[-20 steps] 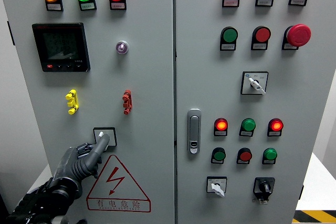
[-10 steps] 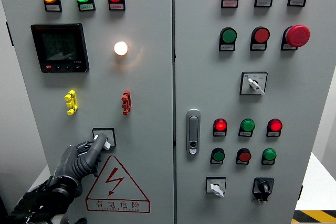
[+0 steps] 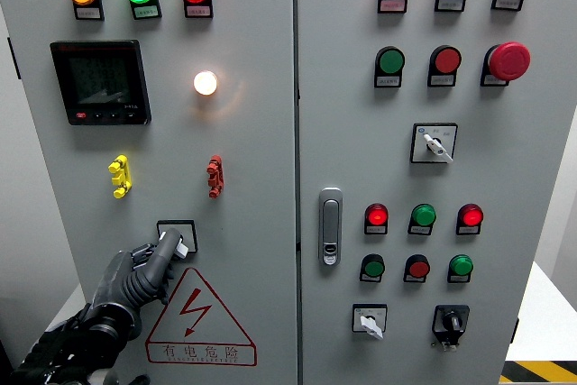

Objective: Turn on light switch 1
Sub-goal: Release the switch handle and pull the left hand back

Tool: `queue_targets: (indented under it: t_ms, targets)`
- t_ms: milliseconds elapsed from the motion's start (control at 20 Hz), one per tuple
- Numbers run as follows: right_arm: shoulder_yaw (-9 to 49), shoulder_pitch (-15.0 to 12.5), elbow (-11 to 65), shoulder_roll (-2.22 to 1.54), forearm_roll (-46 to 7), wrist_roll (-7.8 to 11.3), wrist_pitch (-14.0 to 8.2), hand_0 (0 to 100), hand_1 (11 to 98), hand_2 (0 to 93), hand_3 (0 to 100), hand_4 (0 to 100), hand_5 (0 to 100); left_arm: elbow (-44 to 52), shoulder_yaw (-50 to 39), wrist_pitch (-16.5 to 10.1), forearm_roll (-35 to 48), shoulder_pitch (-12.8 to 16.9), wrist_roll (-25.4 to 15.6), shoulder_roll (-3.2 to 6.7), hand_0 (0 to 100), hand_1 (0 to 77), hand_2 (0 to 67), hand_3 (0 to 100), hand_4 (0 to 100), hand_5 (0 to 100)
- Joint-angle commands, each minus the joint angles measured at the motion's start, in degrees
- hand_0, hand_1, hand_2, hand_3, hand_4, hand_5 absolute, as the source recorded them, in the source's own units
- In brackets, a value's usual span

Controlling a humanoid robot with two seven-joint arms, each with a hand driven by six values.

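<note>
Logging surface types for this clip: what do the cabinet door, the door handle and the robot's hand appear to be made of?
Cabinet door: looks like painted sheet metal, matte light grey, flat and even. Door handle: probably metal, with a silvery satin sheen brighter than the door. Left hand: dark grey and black, seemingly plastic or rubber-covered segments with a dull finish; its fingers rest on the switch. The exact materials cannot be confirmed.

The left hand (image 3: 135, 281) reaches up the cabinet door (image 3: 252, 160), one fingertip (image 3: 167, 241) touching the rotary switch (image 3: 178, 236) just above the warning triangle (image 3: 200, 317), while the lamp (image 3: 206, 83) higher up glows.
</note>
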Motion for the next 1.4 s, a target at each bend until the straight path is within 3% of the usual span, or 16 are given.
queue_targets:
  t_ms: [0, 300, 600, 800, 1000, 1350]
  targets:
    - [0.0, 0.0, -0.03, 0.0, 0.0, -0.08, 0.01, 0, 19.5, 0.0, 20, 19, 10, -0.02, 0.08, -0.02, -0.11, 0.19, -0.1, -0.08, 0, 47.5, 52.5, 91, 100, 89]
    - [0.0, 0.0, -0.03, 0.0, 0.0, 0.01, 0.01, 0, 19.8, 0.0, 20, 19, 10, -0.28, -0.01, -0.02, -0.29, 0.72, -0.1, -0.09, 0, 53.6, 51.3, 91, 100, 88]
    - [0.0, 0.0, -0.03, 0.0, 0.0, -0.08, 0.01, 0, 20.1, 0.0, 20, 19, 10, -0.46, -0.09, -0.02, -0.29, 0.9, -0.1, -0.17, 0, 53.6, 51.4, 91, 100, 87]
    - [0.0, 0.0, -0.03, 0.0, 0.0, -0.08, 0.01, 0, 19.3, 0.0, 20, 19, 10, -0.81, -0.01, -0.02, -0.46, 1.69, -0.18, 0.26, 0, 53.3, 52.0, 91, 100, 87]
    - [0.0, 0.0, -0.03, 0.0, 0.0, -0.08, 0.01, 0, 19.8, 0.0, 20, 19, 10, -0.81, -0.01, -0.02, -1.16, 2.57, -0.27, 1.58, 0, 54.0, 53.6, 91, 100, 87]
    - [0.0, 0.0, -0.03, 0.0, 0.0, 0.01, 0.01, 0, 20.1, 0.0, 20, 19, 10, -3.0, 0.08, -0.98, -8.45, 5.2, -1.41, 1.41, 0, 54.6, 54.0, 89, 100, 69]
